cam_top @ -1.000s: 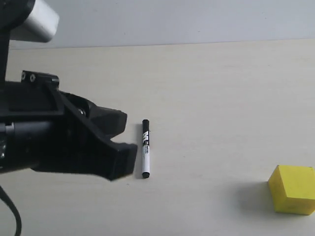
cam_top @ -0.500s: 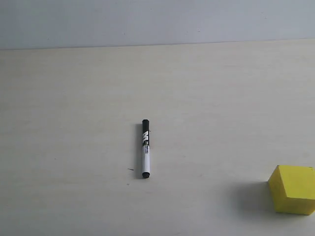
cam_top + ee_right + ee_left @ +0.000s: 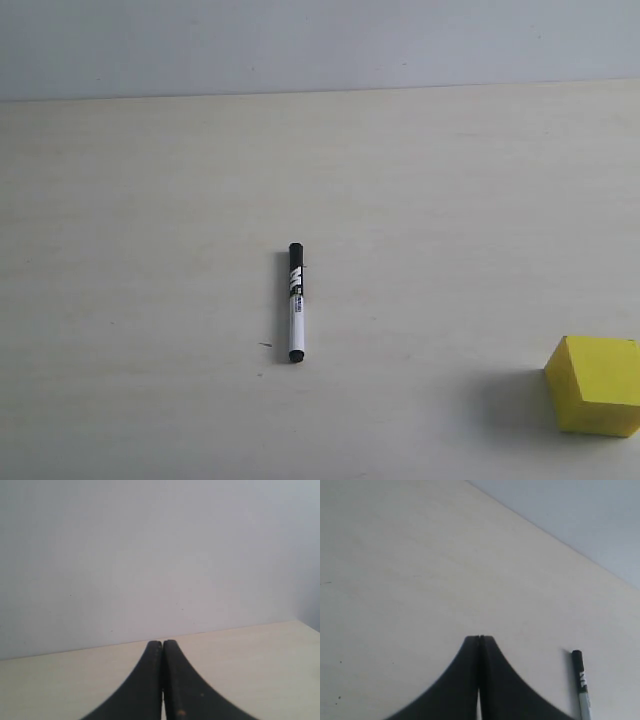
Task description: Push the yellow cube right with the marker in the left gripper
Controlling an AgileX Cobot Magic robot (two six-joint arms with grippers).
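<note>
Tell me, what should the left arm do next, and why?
Probably spread the left fingers and bring them over the marker. They are pressed shut on nothing, while the marker lies loose on the table, well apart from the yellow cube it is meant to push.

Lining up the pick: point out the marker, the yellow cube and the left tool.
marker [image 3: 295, 303], exterior view, middle of barrel.
yellow cube [image 3: 600, 375], exterior view, its largest face.
left tool [image 3: 479, 638], left wrist view, between its closed tips.

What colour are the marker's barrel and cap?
The marker has a white barrel with black print and a black cap; the exterior view shows it best.
</note>
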